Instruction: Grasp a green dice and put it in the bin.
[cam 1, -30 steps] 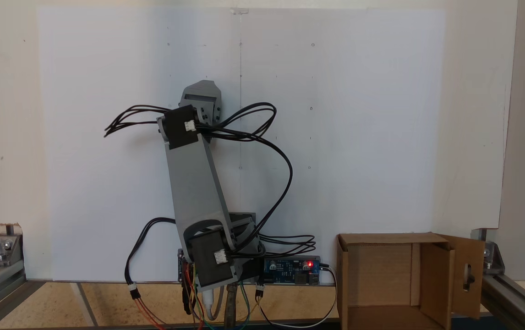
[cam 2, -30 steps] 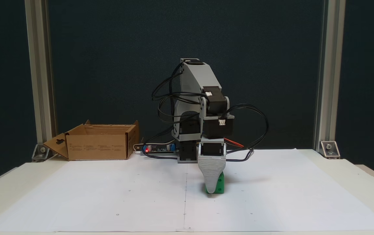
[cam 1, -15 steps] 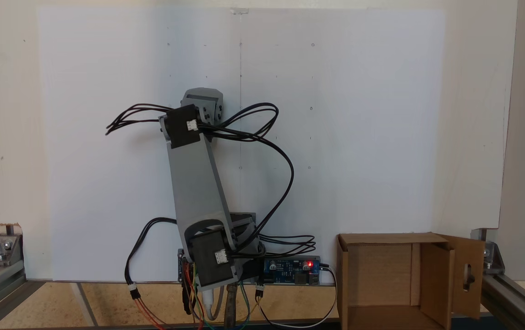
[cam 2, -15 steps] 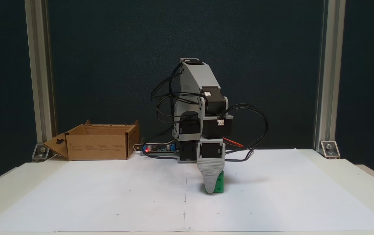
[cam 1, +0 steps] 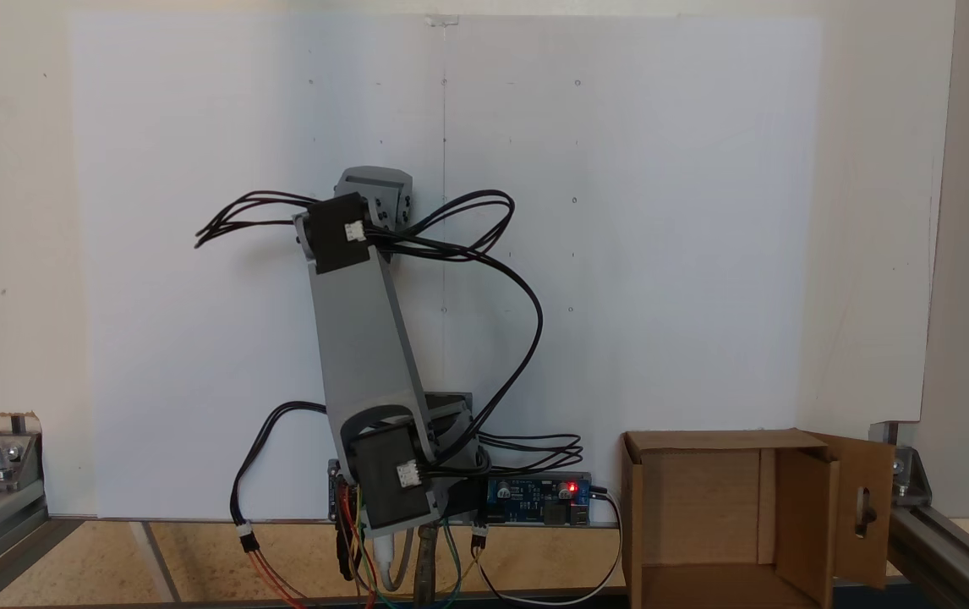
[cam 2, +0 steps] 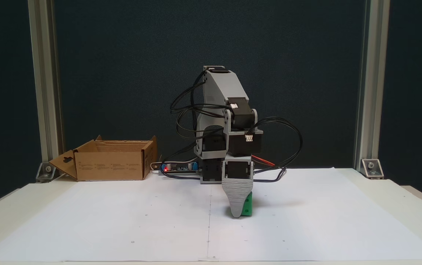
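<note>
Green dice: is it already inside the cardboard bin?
No, the green dice sits on the white paper behind the gripper jaw, well apart from the bin.

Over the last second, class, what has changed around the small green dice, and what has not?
Little: the grey ribbed gripper drew in slightly toward the arm's base, and the small bright green dice shifted with it; the dice is now gripped. The brown cardboard bin and white paper sheet stayed put.
</note>
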